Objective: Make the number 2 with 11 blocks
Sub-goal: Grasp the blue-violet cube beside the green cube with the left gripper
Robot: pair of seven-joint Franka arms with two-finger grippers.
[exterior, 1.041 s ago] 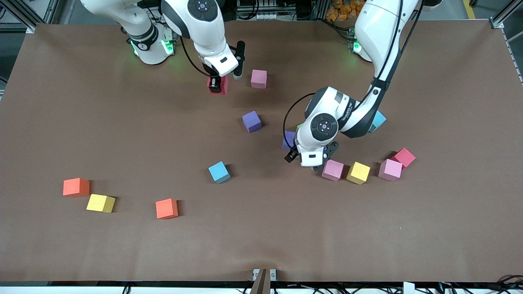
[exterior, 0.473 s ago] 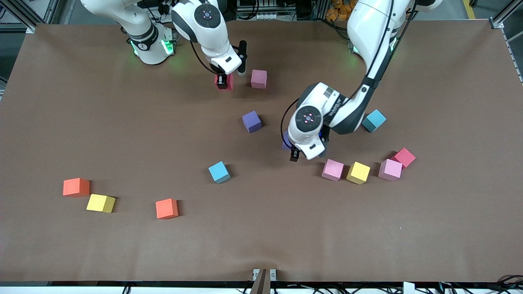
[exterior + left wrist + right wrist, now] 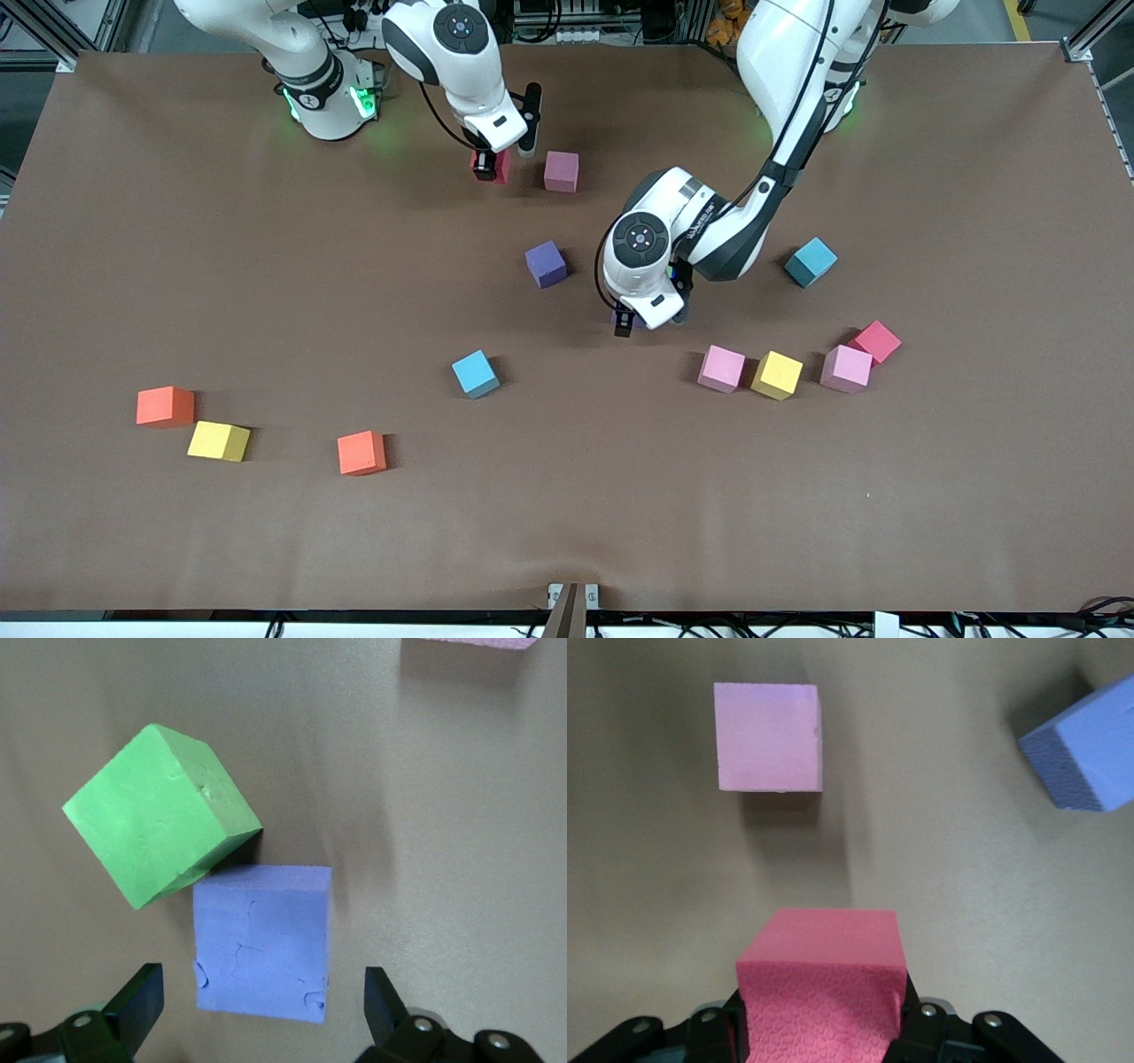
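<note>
The blocks lie scattered and no number 2 shows in view. My right gripper (image 3: pixel 505 156) (image 3: pixel 822 1020) is shut on a red block (image 3: pixel 499 168) (image 3: pixel 824 988), high over the table beside a pink block (image 3: pixel 561 171) (image 3: pixel 769 737). My left gripper (image 3: pixel 636 319) (image 3: pixel 257 1010) is open, its fingers either side of a purple block (image 3: pixel 263 939) without touching it. A green block (image 3: pixel 159 815) touches that purple block's corner; the left arm hides it in the front view. A second purple block (image 3: pixel 545 264) (image 3: pixel 1090 749) lies between the two grippers.
A pink (image 3: pixel 720 369), a yellow (image 3: pixel 777 375), a pink (image 3: pixel 846 369) and a red block (image 3: pixel 877 341) lie toward the left arm's end. There are light blue blocks (image 3: pixel 811 261) (image 3: pixel 476 373). Two orange blocks (image 3: pixel 165 407) (image 3: pixel 361 453) and a yellow one (image 3: pixel 218 440) lie toward the right arm's end.
My right gripper carried the red block closer to the pink block. My left gripper moved away from the pink and yellow blocks to above the purple block, still open.
</note>
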